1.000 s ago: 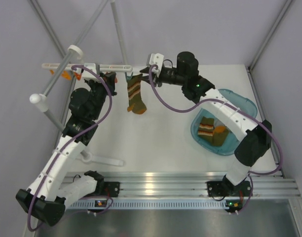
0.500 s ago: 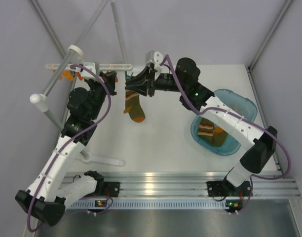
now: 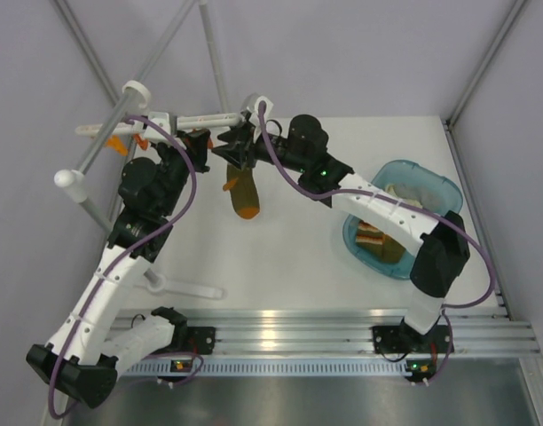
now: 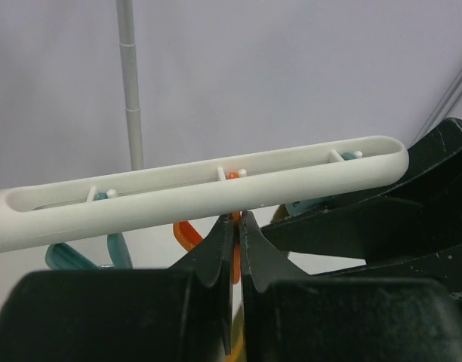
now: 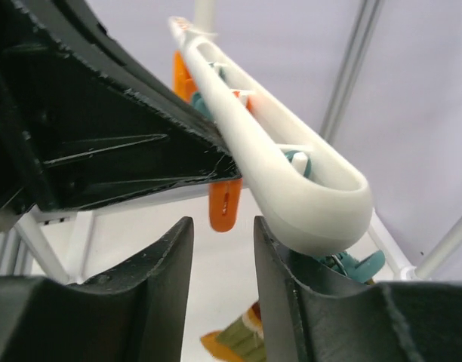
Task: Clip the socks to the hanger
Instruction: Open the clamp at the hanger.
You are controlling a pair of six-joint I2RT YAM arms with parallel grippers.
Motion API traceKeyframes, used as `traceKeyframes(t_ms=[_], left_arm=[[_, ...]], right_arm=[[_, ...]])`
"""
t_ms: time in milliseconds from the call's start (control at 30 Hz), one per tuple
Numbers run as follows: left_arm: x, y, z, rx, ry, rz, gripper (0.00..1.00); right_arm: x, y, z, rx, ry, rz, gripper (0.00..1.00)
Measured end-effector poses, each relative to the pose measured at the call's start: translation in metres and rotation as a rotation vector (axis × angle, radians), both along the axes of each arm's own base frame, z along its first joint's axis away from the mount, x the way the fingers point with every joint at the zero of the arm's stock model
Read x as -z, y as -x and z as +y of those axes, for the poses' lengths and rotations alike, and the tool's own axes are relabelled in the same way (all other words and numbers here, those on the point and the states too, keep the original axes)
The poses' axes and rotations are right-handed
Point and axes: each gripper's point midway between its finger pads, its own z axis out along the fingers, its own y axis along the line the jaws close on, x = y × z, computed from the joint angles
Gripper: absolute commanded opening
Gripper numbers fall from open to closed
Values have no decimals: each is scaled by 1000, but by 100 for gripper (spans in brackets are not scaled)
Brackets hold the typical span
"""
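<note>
Since a second ago my right arm has swung toward 9 o'clock along the hanger, and the hanging sock has shifted with it, its stripes now mostly hidden from above.

At 10 o'clock two grey poles with round caps cross in front of pale lilac walls. The hanger is a thin white slotted bar at 11 o'clock, with orange clips under its left end. The left gripper sits against the bar, clenched on a sliver of orange clip. Both wrist views show this, along with teal clips beneath the bar. The olive-brown sock dangles below the bar at 12 o'clock over the white table.

The right gripper is at the bar's rounded end, fingers released and apart. Its own camera shows the sock's striped edge below. At 3 o'clock, a second sock lies in a teal basin.
</note>
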Motion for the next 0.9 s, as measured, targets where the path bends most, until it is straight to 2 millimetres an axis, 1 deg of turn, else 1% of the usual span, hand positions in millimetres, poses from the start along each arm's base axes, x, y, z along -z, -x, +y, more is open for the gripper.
traceKeyframes(t_ms=[100, 233, 533, 633, 700, 733, 800, 833, 867, 900], left_arm=[[0, 0, 0, 2, 3, 1, 0], [0, 0, -1, 5, 10, 2, 0], [0, 0, -1, 10, 24, 7, 0], [0, 0, -2, 13, 26, 8, 0], [0, 1, -2, 15, 26, 8, 0], [0, 1, -2, 15, 26, 8, 0], [-1, 0, -1, 12, 27, 7, 0], [-1, 0, -1, 11, 30, 7, 4], [-1, 1, -1, 13, 30, 6, 16], [-1, 1, -1, 13, 31, 7, 21]], right_arm=[[-5, -7, 0, 33, -22, -21, 40], [-9, -12, 2, 47, -48, -41, 45], [-1, -15, 10, 32, -55, -49, 44], [2, -16, 13, 22, -58, -54, 41], [4, -16, 14, 17, -59, -56, 32], [4, -16, 15, 11, -60, -57, 25], [3, -14, 17, -5, -62, -57, 17], [3, -14, 18, -8, -62, -55, 13], [3, -14, 18, -8, -62, -54, 7], [3, -13, 18, -9, -63, -52, 3]])
